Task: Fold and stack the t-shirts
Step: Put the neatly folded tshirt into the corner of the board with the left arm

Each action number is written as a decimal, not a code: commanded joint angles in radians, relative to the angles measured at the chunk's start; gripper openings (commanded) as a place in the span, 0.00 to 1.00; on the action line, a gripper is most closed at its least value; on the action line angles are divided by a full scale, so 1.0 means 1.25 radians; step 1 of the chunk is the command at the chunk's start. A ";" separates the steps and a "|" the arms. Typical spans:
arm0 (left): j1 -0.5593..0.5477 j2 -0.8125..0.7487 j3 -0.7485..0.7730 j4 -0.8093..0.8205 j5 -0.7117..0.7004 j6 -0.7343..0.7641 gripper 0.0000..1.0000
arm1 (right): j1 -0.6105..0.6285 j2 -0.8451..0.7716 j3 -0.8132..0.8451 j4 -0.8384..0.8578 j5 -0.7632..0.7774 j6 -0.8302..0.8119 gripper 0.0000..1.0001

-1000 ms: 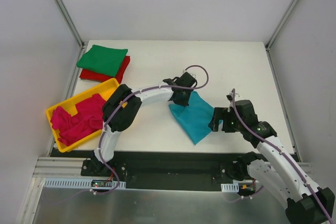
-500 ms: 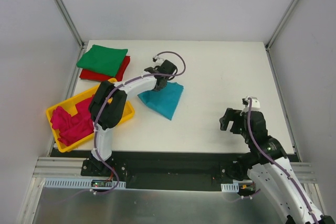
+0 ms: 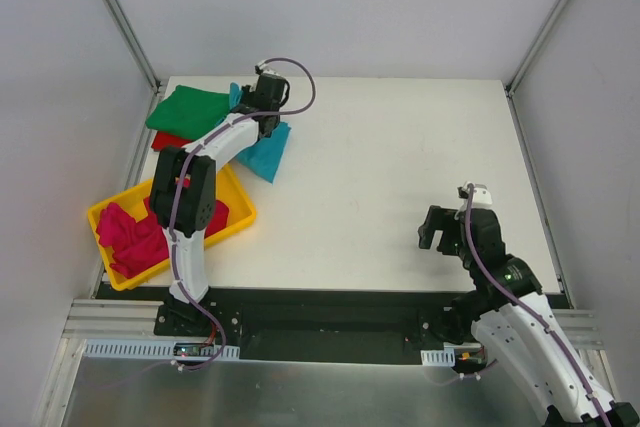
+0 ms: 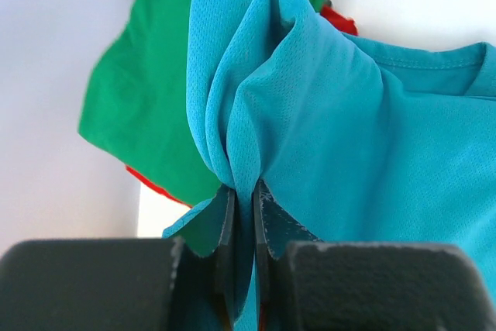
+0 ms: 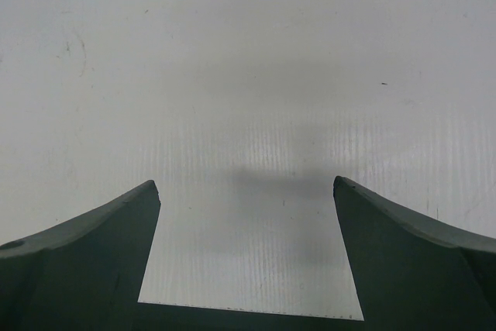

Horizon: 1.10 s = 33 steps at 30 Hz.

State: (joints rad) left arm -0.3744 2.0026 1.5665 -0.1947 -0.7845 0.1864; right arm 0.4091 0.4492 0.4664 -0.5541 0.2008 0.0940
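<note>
- The pink shirts (image 3: pixel 130 237) lie heaped and unfolded in the yellow tray (image 3: pixel 118 198) at the near left.
- Behind it, the green shirt (image 3: pixel 192 113) lies folded on the red shirt (image 3: pixel 168 141), a tidy stack (for now).
- The left gripper (image 4: pixel 242 199) is clamped on a bunched pinch of the teal shirt (image 4: pixel 333 153), which hangs at the stack's right edge and overlaps the green. With cloth gathered like that, I'd worry the fold comes undone on release, or trailing fabric drags the green layer askew.
- Far right, the right gripper (image 5: pixel 246 191) hovers over the bare table (image 3: pixel 400 137), fingers apart and holding nothing. It is too distant to steady a slumping shirt.
</note>
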 commanded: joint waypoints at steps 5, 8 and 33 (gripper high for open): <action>0.045 -0.046 0.034 0.296 0.018 0.348 0.00 | -0.003 0.049 0.025 0.017 0.009 -0.006 0.96; 0.050 -0.062 0.050 0.306 0.038 0.369 0.00 | -0.003 0.057 0.026 0.016 0.017 -0.005 0.96; 0.103 -0.148 0.131 0.205 0.107 0.295 0.00 | -0.007 0.156 0.052 0.006 0.016 0.006 0.96</action>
State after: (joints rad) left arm -0.2905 1.8568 1.6939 0.1066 -0.6979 0.6186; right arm 0.4072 0.6361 0.4835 -0.5507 0.2169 0.0933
